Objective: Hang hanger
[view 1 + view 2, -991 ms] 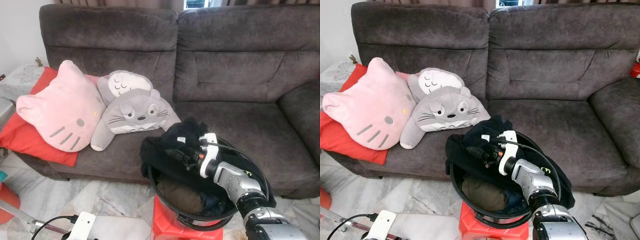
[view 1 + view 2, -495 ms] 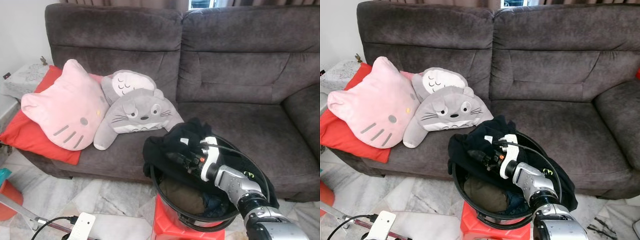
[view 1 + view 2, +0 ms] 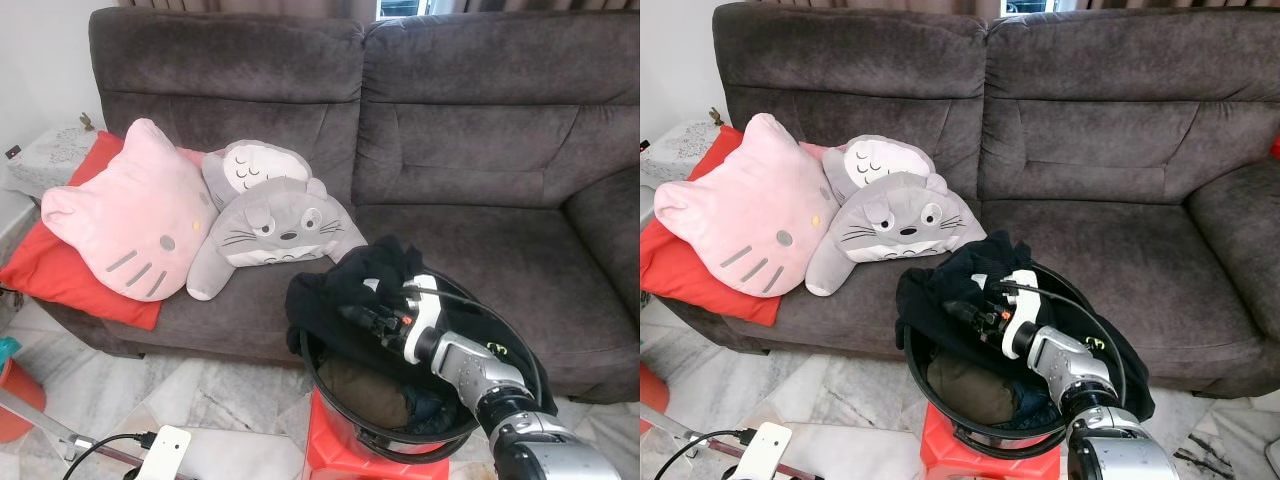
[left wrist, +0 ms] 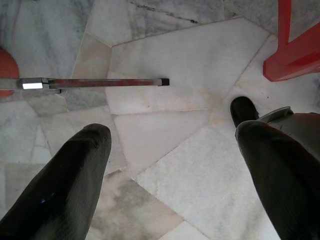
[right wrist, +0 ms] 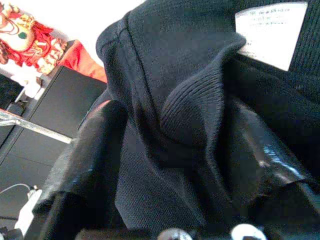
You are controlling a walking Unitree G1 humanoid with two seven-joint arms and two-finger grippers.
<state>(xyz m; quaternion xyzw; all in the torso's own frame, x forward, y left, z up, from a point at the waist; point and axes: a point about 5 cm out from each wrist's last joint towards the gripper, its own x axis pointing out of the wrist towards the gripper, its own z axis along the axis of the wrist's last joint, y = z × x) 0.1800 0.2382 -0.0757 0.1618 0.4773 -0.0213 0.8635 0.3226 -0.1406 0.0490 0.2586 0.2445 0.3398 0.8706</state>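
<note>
In the lower middle of the left eye view a round black basket [image 3: 325, 400] stands on a red stool [image 3: 335, 455] just in front of a dark grey sofa [image 3: 470, 150], and a black knitted garment [image 3: 345, 290] is heaped over the basket's near-left rim, with brown and blue clothes lying beneath it inside. The right gripper [image 3: 372, 318] reaches from the lower right of that frame into the heap, and in the right wrist view its two fingers [image 5: 95, 145] stand either side of a thick ribbed fold of the garment with a white care label [image 5: 270, 30] at the upper right; the fold is not yet pinched between them, so the gripper is still open around the cloth. No hanger can be made out in any picture (it may lie buried under the clothes or somewhere outside the frames, and that cannot be told). The step in hand looks like taking the garment out of the basket, an early part of the job, well before anything gets hung. The next move calls for closing the fingers on the cloth, then a lift straight up so the cloth comes free of the rim without dragging the basket off its stool. The left gripper [image 4: 170, 165] hangs idle over the pale marble floor [image 4: 165, 55], its fingers spread wide apart with nothing between them, a thin metal bar [image 4: 100, 82] lying on the tiles beyond. Two plush cushions, a pink cat [image 3: 125, 225] and a grey one [image 3: 275, 225], sit at the sofa's left end.
</note>
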